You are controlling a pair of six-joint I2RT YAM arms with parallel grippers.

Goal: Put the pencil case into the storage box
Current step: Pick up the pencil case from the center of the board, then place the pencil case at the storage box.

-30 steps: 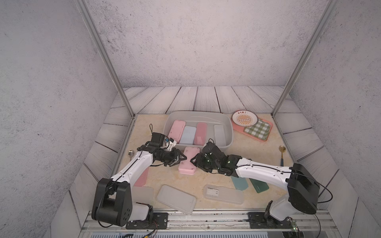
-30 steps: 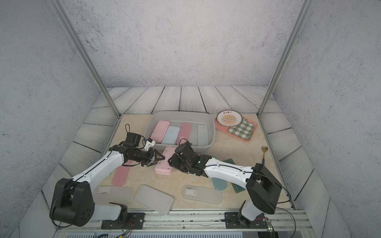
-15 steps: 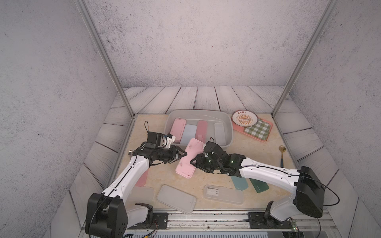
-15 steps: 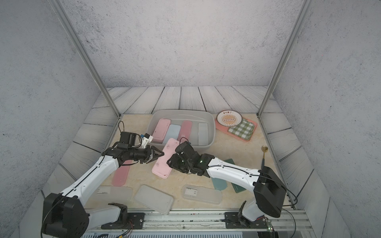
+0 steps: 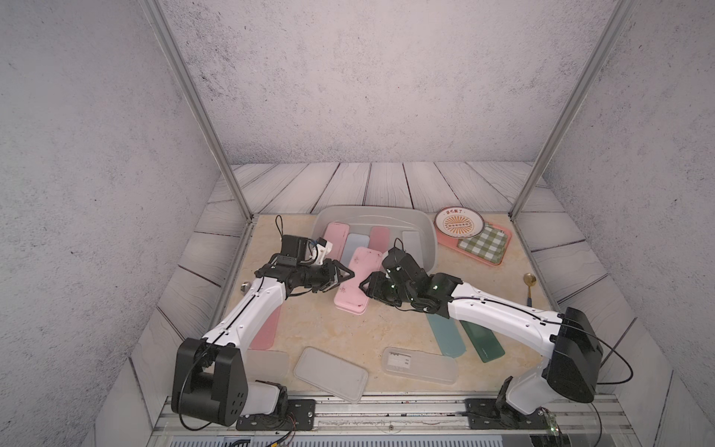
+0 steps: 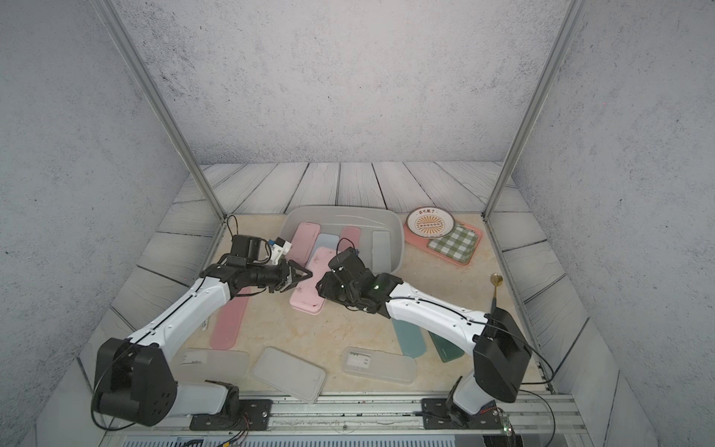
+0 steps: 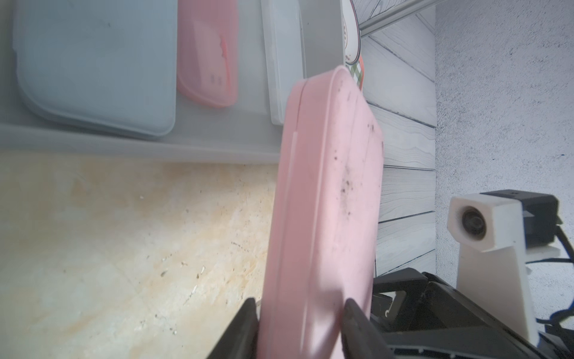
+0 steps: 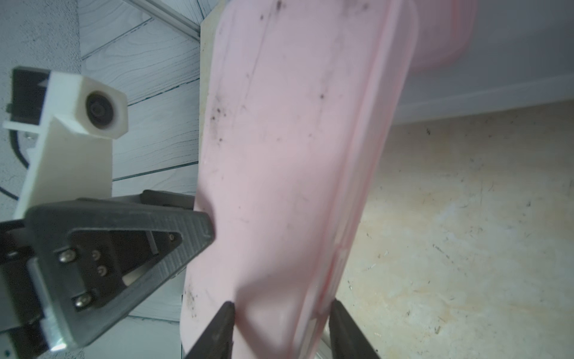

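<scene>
- Pencil case (image 5: 358,280), the pink one: in both top views you see it held tilted between the two arms. Its far end is over the near rim of the storage box (image 5: 371,211) and its near end is above the bench (image 5: 329,340).
- Your left end effector (image 5: 346,275) pinches one long edge and your right end effector (image 5: 365,288) pinches the opposite edge. Each is partly closed on the case.
- Inside the box, other cases (image 5: 336,237) lie side by side: pink, pale blue, pink and clear.
- Left wrist view: your left end effector (image 7: 299,310) has one jaw on each face of the case (image 7: 326,202), gripping its thickness.
- The case runs away from the jaws, clear of the bench (image 7: 124,248), and its far tip reaches past the box's near wall (image 7: 186,146).
- Beyond that wall you can make out the pale blue case (image 7: 93,68).
- Right wrist view: your right end effector (image 8: 282,307) clamps the case (image 8: 295,155) the same way, with one jaw on each face.
- One finger (image 8: 174,227) of the left end effector presses the case's opposite edge.
- The far end of the case is blurred where it meets the box wall (image 8: 497,62).
</scene>
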